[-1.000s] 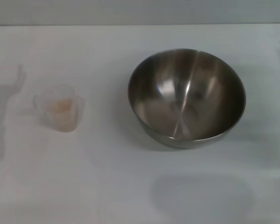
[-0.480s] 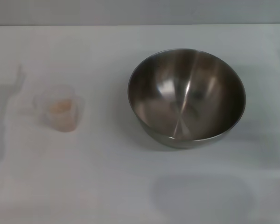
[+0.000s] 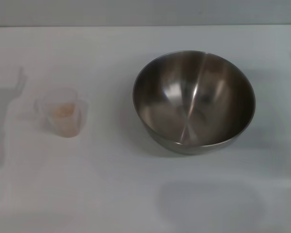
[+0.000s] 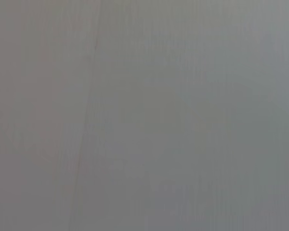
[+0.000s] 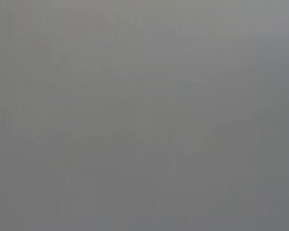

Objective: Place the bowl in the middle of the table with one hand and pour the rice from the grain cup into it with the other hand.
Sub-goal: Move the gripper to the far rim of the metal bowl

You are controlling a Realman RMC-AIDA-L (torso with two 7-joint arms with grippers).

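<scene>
Head view: bowl (image 3: 194, 102) upright on the table (image 3: 111, 194), right of centre, mouth up and tipped slightly toward the camera, round so no long axis, inside empty apart from reflections. Grain cup (image 3: 63, 112) upright at left, well apart from the bowl, mouth up, handle sticking out to the left and slightly to the far side; long axis along handle-to-spout line, roughly left-right. Rice (image 3: 64, 109) visible through the clear wall as a small beige heap low in the cup; level hard to judge, cup outline faint against the white top. Soft shadows on the table at far left and near the bottom edge, sources out of frame. Neither hand nor arm seen in the head view. Left wrist and right wrist views: flat grey only, nothing identifiable, no fingers shown. Hand state, left and right: cannot tell how far open, nor whether anything held; bowl and cup both free-standing, nothing touching them.
</scene>
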